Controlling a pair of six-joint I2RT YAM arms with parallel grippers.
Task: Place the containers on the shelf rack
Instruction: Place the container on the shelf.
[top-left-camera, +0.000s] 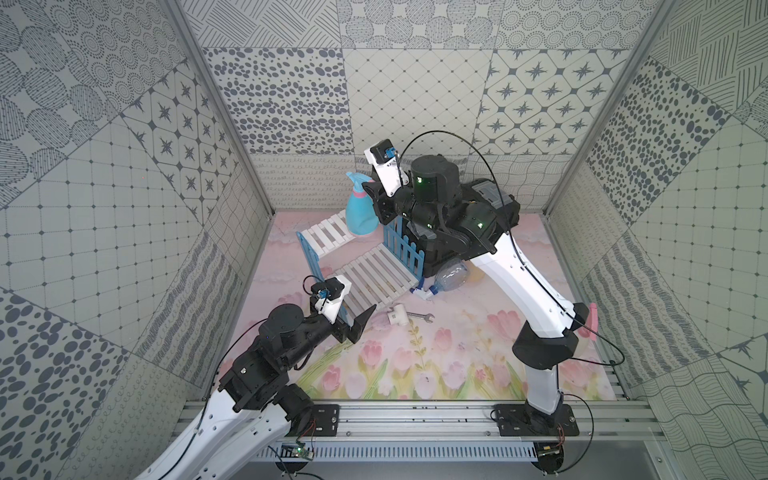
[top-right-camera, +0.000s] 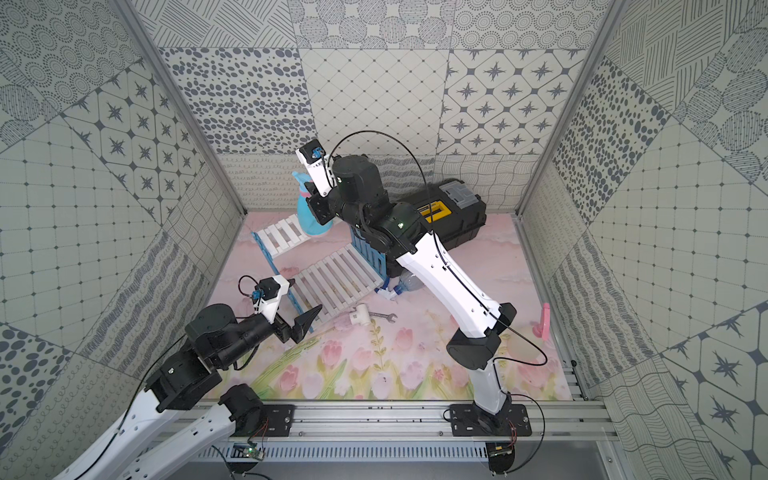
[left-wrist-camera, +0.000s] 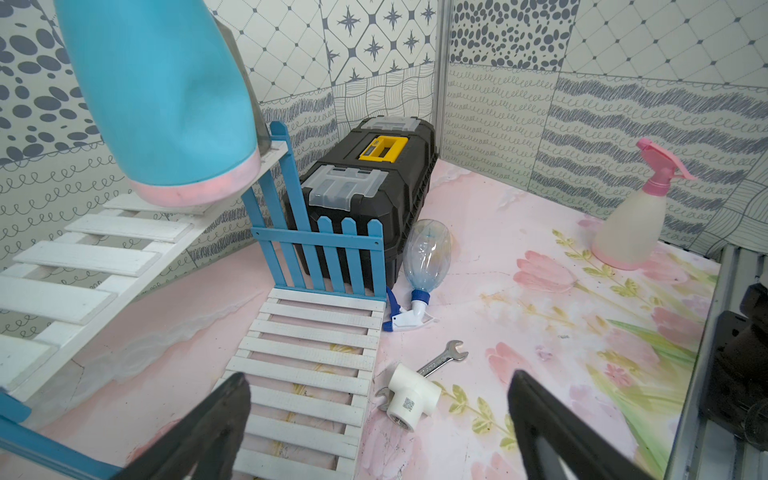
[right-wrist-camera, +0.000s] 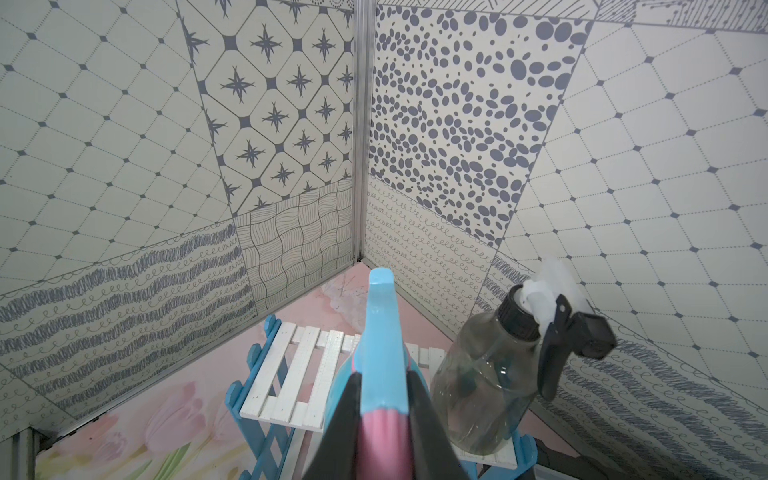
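The right gripper's (right-wrist-camera: 384, 384) 2 black fingers (right-wrist-camera: 419, 415) pinch the blue bottle (right-wrist-camera: 382, 324) at its pink neck. Just beside it a grey bottle (right-wrist-camera: 482, 386) stands upright on the rack's (right-wrist-camera: 291, 374) white top shelf, above the floral mat (right-wrist-camera: 166, 415).

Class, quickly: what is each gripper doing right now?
Left gripper: open, holding nothing.
Right gripper: shut on the light blue spray bottle.
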